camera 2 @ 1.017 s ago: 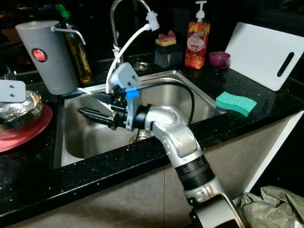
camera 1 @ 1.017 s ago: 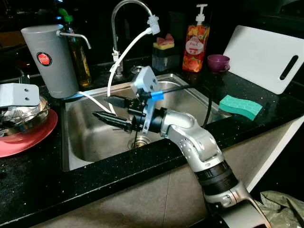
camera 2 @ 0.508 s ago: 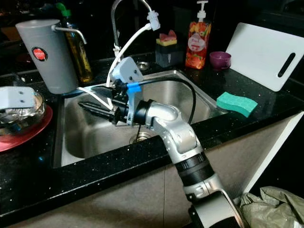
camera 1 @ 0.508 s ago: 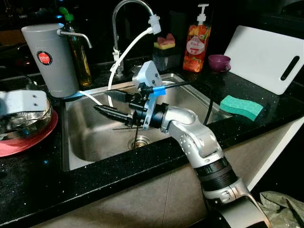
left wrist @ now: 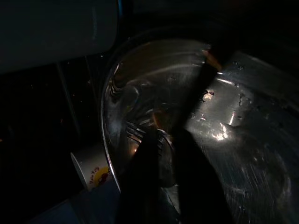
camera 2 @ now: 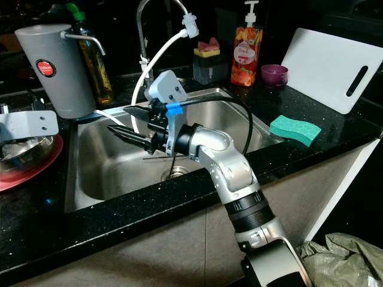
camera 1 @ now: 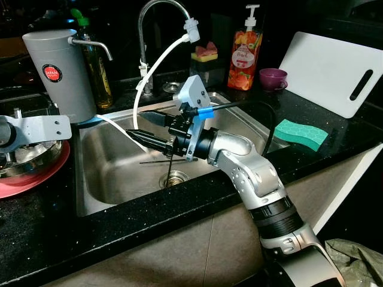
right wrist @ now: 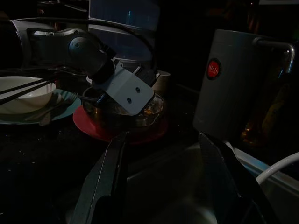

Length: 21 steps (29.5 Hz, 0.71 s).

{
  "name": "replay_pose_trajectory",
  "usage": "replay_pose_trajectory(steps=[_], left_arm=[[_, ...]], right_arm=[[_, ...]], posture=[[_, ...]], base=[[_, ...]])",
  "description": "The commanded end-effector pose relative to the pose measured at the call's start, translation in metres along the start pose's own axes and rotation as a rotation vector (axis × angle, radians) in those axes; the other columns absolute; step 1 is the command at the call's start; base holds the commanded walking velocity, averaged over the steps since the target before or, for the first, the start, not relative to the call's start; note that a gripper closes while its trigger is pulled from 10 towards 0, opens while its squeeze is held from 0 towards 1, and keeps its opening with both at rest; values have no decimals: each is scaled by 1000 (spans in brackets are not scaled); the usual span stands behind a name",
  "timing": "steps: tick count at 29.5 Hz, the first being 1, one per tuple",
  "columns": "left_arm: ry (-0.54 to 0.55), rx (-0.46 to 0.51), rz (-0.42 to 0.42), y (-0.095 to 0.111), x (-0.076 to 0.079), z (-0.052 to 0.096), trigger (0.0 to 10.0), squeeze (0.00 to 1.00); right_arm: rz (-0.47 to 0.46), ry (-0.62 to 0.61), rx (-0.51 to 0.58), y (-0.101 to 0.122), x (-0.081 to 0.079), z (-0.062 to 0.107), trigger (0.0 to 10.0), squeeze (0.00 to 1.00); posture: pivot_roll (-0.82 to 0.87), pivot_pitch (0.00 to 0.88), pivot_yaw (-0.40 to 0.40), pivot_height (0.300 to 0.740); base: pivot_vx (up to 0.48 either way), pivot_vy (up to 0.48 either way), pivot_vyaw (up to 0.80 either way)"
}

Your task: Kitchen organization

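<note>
Right gripper (camera 1: 140,130) hangs over the steel sink (camera 1: 114,179), fingers spread with nothing between them, pointing toward the sink's left wall. Open basin below; drain (camera 1: 172,177) sits under the wrist. A white hose (camera 1: 157,60) runs from the faucet (camera 1: 149,24) down past the fingers, close beside them.

Left gripper (left wrist: 161,186) is over the metal bowl (camera 1: 33,156), which stands on a red plate (camera 1: 30,179) on the black bench (camera 1: 90,239), left of the sink edge. Its fingers reach down into the bowl; whether they pinch anything, cannot tell. A fork (left wrist: 140,133) lies in the bowl near the fingertips.

Grey jug (camera 1: 60,75) stands just behind the bowl. Green sponge (camera 1: 301,133) lies right of the sink near the front edge; white cutting board (camera 1: 332,72) leans behind it.
</note>
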<state>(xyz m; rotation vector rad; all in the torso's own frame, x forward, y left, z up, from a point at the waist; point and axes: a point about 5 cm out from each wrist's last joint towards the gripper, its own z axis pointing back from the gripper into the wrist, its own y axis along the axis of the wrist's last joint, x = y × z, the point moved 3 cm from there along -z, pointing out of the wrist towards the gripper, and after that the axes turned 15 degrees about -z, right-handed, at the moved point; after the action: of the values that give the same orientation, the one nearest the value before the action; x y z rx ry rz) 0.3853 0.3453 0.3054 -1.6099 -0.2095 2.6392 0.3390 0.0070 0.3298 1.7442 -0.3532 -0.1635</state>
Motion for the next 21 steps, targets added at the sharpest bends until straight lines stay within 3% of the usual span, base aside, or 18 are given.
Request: replay_pose_trajectory(steps=[1,16,18,19,20,21], left_arm=[[0,-32,7,-11,1,6,0,0],[16,50,-63,-7,-41,40,0,0],[-20,67,-84,-6,-41,43,0,0],[-37,79,-88,-5,-40,44,7098,0],[-53,90,-89,-5,-39,45,10000,0],[-53,90,-89,-5,-39,45,10000,0]], right_arm=[[17,8,9,3,-1,0,10000,0],[18,18,14,5,0,-2,10000,0],[19,18,16,5,0,-2,10000,0],[20,18,16,5,0,-2,10000,0],[21,18,16,5,0,-2,10000,0],[21,18,16,5,0,-2,10000,0]], posture=[[115,126,18,740],[123,120,7,740],[123,120,7,740],[123,120,7,740],[124,123,8,740],[124,123,8,740]], base=[[0,0,0],[0,0,0],[0,0,0],[0,0,0],[0,0,0],[0,0,0]])
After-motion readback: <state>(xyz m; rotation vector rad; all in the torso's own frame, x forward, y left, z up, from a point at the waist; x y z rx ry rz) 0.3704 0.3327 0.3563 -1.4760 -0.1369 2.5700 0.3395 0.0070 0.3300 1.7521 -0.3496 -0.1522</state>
